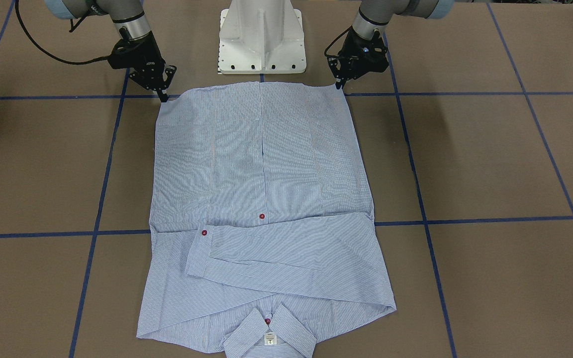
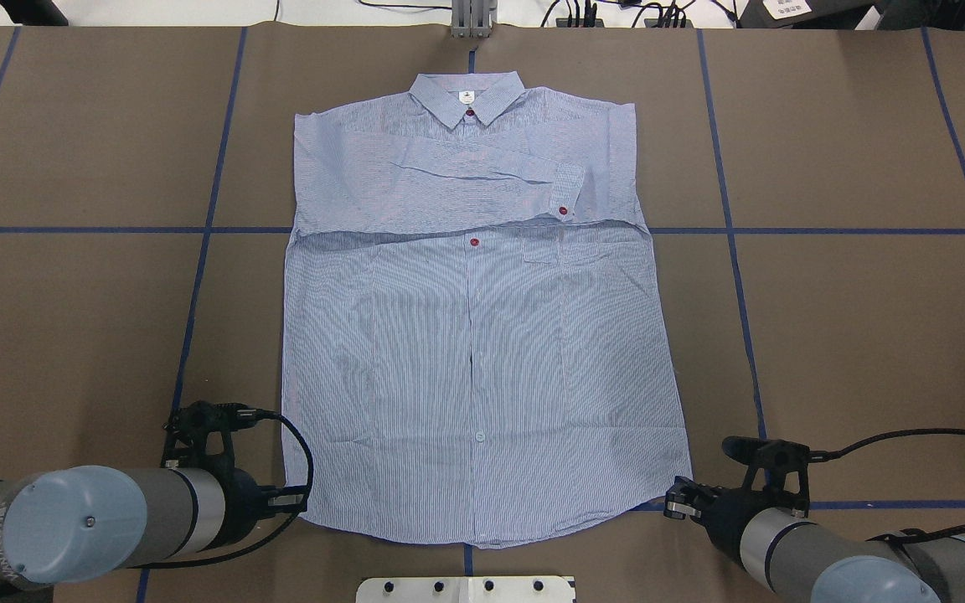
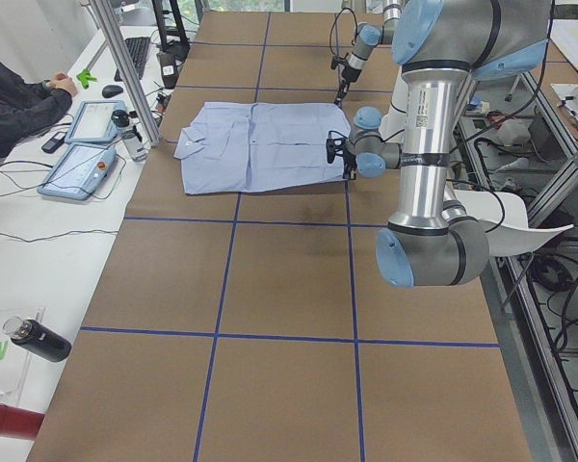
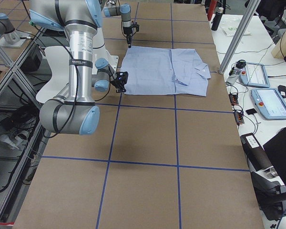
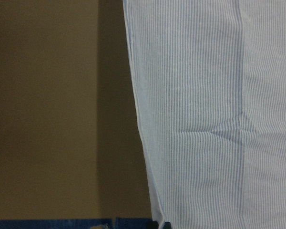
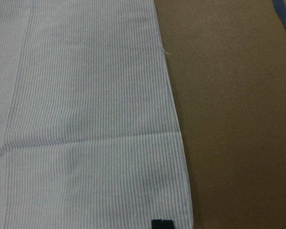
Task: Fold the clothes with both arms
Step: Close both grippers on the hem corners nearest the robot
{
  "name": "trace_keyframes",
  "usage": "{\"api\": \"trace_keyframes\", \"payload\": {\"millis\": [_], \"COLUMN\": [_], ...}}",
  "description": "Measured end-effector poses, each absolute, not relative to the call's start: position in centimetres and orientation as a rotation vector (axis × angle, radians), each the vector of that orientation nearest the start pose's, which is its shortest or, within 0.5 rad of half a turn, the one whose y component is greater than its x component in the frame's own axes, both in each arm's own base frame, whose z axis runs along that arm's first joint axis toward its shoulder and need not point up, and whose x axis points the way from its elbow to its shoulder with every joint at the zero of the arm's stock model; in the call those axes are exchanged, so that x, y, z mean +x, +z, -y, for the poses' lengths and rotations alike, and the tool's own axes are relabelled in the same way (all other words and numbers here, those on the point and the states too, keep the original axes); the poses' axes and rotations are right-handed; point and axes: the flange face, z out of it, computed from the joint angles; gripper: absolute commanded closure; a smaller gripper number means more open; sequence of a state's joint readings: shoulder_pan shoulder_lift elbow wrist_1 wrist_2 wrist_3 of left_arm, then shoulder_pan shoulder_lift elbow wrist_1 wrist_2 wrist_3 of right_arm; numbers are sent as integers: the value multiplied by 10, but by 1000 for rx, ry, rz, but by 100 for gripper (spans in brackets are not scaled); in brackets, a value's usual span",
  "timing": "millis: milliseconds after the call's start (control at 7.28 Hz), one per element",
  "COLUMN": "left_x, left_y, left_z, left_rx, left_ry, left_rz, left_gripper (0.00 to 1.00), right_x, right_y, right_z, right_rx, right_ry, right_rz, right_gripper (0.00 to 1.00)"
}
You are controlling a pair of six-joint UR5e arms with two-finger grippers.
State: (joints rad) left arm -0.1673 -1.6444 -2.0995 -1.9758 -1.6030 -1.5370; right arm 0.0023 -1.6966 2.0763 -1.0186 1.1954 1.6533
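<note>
The light blue striped shirt (image 1: 261,164) (image 2: 474,335) lies flat and face up on the brown table, its collar (image 2: 467,94) at the far side and its sleeves folded across the chest. The hem faces the robot. My left gripper (image 1: 338,85) (image 2: 296,501) is down at one hem corner, shut on the fabric; a dark fingertip (image 5: 165,225) shows at the cloth's edge. At the other hem corner my right gripper (image 1: 163,97) (image 2: 675,501) is closing on the shirt, its fingertip (image 6: 162,223) on the stripes.
The white pedestal base (image 1: 261,40) stands just behind the hem, between the arms. Blue tape lines (image 2: 206,230) grid the table. A person (image 3: 14,96) sits at a side bench with control tablets (image 3: 82,144), and bottles (image 3: 34,339) lie there.
</note>
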Motion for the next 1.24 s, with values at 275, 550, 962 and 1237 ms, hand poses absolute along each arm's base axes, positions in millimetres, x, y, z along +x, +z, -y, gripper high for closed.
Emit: {"api": "trace_keyframes", "payload": {"millis": [275, 550, 962, 1237], "left_x": [461, 460, 459, 459], "left_y": [330, 329, 328, 327], "left_z": [210, 209, 209, 209], "left_rx": [71, 71, 72, 72], "left_ry": [-105, -105, -105, -104], "left_rz": [-1011, -1013, -1016, -1018], "left_gripper": [100, 100, 100, 100], "right_x": [-441, -436, -434, -437], "right_y": [410, 408, 420, 423], "right_z": [173, 174, 173, 172], "right_rx": [320, 321, 325, 324], "right_ry": [258, 257, 251, 249], "right_rz": [941, 941, 913, 909], "right_gripper": [84, 64, 66, 68]}}
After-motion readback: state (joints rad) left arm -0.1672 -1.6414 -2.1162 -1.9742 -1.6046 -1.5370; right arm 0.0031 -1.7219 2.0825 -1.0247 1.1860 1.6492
